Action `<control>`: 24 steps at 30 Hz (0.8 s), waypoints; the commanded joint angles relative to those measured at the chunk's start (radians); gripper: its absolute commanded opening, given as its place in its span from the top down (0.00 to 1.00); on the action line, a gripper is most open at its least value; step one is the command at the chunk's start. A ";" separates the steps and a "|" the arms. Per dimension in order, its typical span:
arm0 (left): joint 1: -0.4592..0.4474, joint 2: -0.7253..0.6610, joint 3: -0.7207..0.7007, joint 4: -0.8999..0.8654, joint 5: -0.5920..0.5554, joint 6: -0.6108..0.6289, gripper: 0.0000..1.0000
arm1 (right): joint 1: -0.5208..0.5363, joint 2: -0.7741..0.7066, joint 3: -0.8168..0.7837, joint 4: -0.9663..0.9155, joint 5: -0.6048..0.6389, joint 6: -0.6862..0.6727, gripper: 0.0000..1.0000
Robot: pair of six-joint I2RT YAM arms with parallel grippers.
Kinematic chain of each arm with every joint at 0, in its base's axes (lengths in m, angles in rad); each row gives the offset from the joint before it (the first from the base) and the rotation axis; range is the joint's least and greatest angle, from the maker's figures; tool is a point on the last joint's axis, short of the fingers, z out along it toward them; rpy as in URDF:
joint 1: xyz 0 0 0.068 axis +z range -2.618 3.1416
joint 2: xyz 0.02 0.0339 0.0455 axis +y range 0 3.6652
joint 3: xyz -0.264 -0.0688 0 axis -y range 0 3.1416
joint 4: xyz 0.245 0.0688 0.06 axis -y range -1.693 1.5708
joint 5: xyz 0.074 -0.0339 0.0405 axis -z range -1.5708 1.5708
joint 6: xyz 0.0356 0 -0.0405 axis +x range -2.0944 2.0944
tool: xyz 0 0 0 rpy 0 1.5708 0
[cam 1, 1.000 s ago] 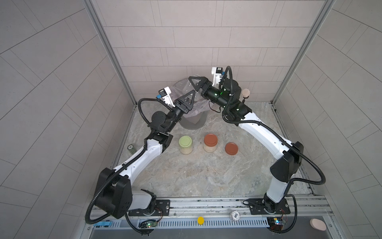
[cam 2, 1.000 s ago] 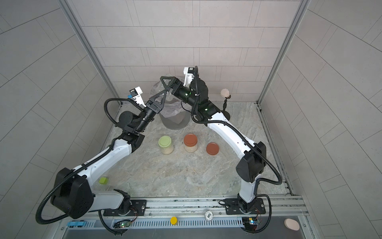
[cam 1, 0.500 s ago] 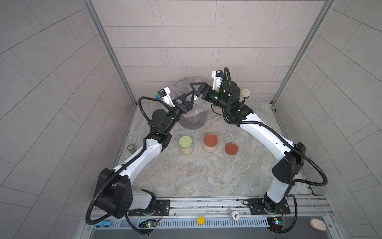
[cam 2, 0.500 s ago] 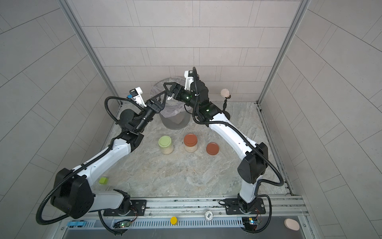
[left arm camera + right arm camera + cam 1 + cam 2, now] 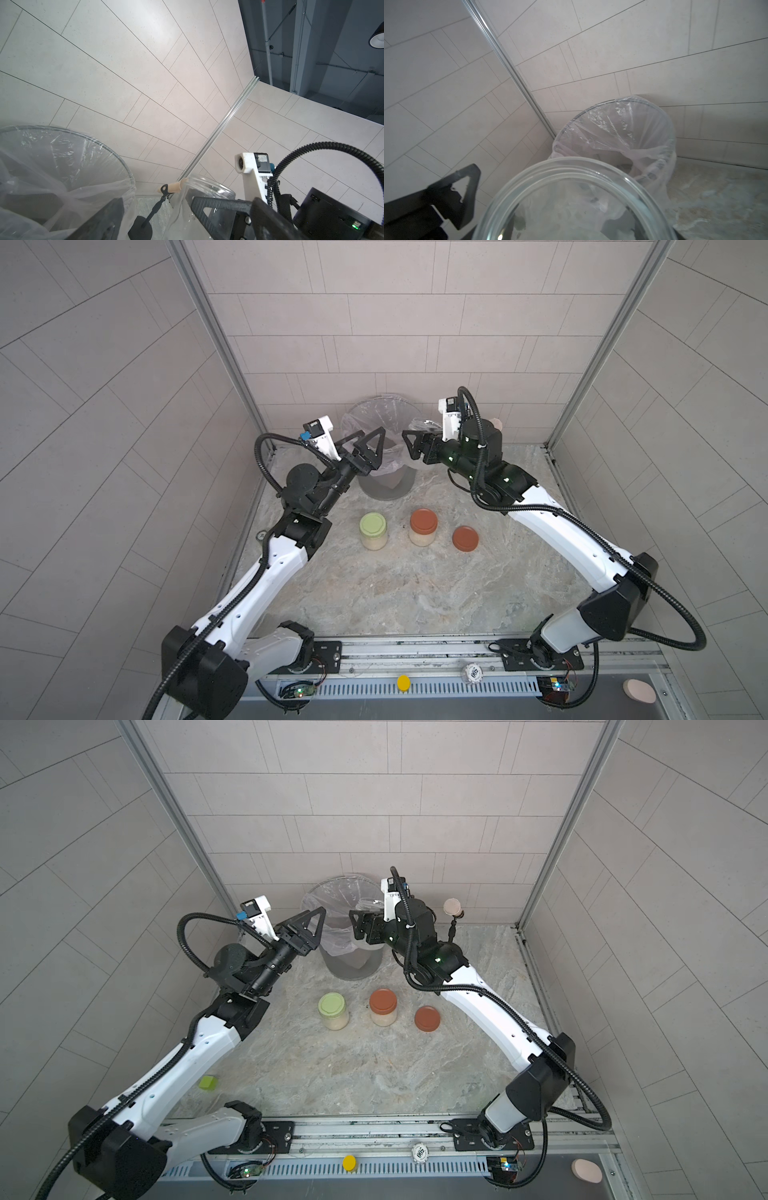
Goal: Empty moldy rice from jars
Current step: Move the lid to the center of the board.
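Two jars stand capped on the tabletop [image 5: 395,593], the green-lidded jar [image 5: 373,531] and the red-lidded jar [image 5: 423,527]. Pale moldy rice [image 5: 422,538] shows through the glass of both, and a loose red lid [image 5: 465,538] lies just beside them. The third, the open jar [image 5: 571,199], is held by its glass wall in the right end effector [image 5: 415,436], whose jaws are partly closed around it. Over the last second that arm has drawn back and down from above the bin [image 5: 388,489] to just beside its rim, so I judge this pour finished. The jar looks clear, though the wrist view is too blurred to rule out grains clinging inside. The left end effector [image 5: 362,442] has also drawn back, to the left, and its jaws are spread wide and empty near the bin's other side. By my reckoning about a third of the task is done. This jar needs setting down, and then the next one must be uncapped.
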 commanded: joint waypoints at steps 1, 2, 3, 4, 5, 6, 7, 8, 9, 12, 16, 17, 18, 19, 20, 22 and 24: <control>-0.004 -0.050 -0.055 -0.110 -0.012 0.029 0.00 | -0.004 -0.097 -0.110 0.095 0.137 -0.135 0.74; -0.007 -0.064 -0.077 -0.122 -0.014 0.024 0.00 | -0.008 -0.122 -0.160 0.110 0.165 -0.147 0.74; -0.010 -0.077 -0.098 -0.128 -0.014 0.022 0.00 | -0.008 -0.142 -0.202 0.121 0.195 -0.155 0.74; -0.015 -0.092 -0.122 -0.135 -0.017 0.019 0.00 | -0.012 -0.165 -0.251 0.138 0.227 -0.157 0.74; -0.022 -0.106 -0.146 -0.148 -0.022 0.020 0.00 | -0.017 -0.185 -0.297 0.156 0.249 -0.161 0.74; -0.030 -0.119 -0.167 -0.157 -0.030 0.023 0.00 | -0.020 -0.201 -0.333 0.170 0.264 -0.167 0.74; -0.039 -0.137 -0.189 -0.172 -0.039 0.030 0.00 | -0.025 -0.217 -0.373 0.183 0.278 -0.168 0.74; -0.050 -0.154 -0.209 -0.190 -0.053 0.040 0.00 | -0.030 -0.231 -0.409 0.189 0.296 -0.169 0.74; -0.058 -0.168 -0.227 -0.207 -0.068 0.048 0.00 | -0.037 -0.240 -0.437 0.199 0.311 -0.169 0.74; -0.080 -0.241 -0.273 -0.264 -0.124 0.061 0.00 | -0.050 -0.269 -0.555 0.263 0.352 -0.176 0.73; -0.092 -0.372 -0.325 -0.359 -0.210 0.062 0.00 | -0.082 -0.258 -0.700 0.394 0.430 -0.112 0.74; -0.094 -0.405 -0.336 -0.386 -0.233 0.065 0.00 | -0.084 -0.250 -0.731 0.431 0.438 -0.113 0.74; -0.095 -0.434 -0.347 -0.410 -0.251 0.070 0.00 | -0.085 -0.243 -0.761 0.477 0.438 -0.117 0.74; -0.095 -0.466 -0.364 -0.428 -0.267 0.075 0.00 | -0.081 -0.232 -0.800 0.544 0.442 -0.137 0.74; -0.095 -0.496 -0.381 -0.440 -0.286 0.079 0.00 | -0.080 -0.215 -0.834 0.614 0.456 -0.156 0.74; -0.096 -0.546 -0.415 -0.451 -0.310 0.081 0.00 | -0.079 -0.173 -0.875 0.699 0.485 -0.185 0.73; -0.096 -0.579 -0.442 -0.455 -0.318 0.079 0.00 | -0.079 -0.134 -0.907 0.771 0.508 -0.214 0.72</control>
